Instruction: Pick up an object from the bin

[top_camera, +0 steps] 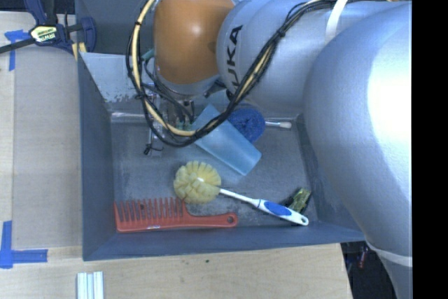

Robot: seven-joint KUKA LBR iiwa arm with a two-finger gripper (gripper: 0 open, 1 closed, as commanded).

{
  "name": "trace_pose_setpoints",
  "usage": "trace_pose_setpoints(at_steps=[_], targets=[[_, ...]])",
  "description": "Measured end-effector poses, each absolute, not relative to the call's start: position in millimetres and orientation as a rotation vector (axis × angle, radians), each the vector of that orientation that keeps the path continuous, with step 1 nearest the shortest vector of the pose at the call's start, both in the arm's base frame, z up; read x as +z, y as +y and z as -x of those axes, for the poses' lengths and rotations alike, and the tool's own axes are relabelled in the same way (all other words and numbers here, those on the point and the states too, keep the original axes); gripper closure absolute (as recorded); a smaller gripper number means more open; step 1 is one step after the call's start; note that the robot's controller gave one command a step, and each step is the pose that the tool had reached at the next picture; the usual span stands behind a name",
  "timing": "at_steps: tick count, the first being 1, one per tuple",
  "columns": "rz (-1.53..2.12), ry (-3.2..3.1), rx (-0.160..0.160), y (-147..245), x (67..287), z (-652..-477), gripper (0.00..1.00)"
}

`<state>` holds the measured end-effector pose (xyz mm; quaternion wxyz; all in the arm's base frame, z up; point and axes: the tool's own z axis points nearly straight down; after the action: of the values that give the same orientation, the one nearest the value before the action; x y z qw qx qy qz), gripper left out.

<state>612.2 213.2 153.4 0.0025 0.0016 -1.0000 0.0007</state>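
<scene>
The gripper (173, 124) is lowered beside a translucent pale-blue plastic cup (229, 145); its grip cannot be told. "KUKA" is printed on the silver arm (234, 56).

A single camera is mounted above the bin (94, 171), facing down and angled somewhat to one side. It sits close: the bin spans most of the view. The arm (336, 80) enters from the right, covering the bin's right and far-right portions.

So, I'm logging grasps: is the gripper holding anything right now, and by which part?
It cannot be told: the gripper sits low beside the pale blue container, its grasp obscured from this angle.
</scene>
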Motion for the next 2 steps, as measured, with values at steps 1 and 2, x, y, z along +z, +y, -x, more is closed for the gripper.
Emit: trace_pose_setpoints(at_steps=[1, 2], targets=[[0.0, -3.144, -0.002, 212.4, 159.0, -614.2, 0.0], [-0.293, -3.128, 0.0, 114.1, 68.3, -591.6, 0.0]])
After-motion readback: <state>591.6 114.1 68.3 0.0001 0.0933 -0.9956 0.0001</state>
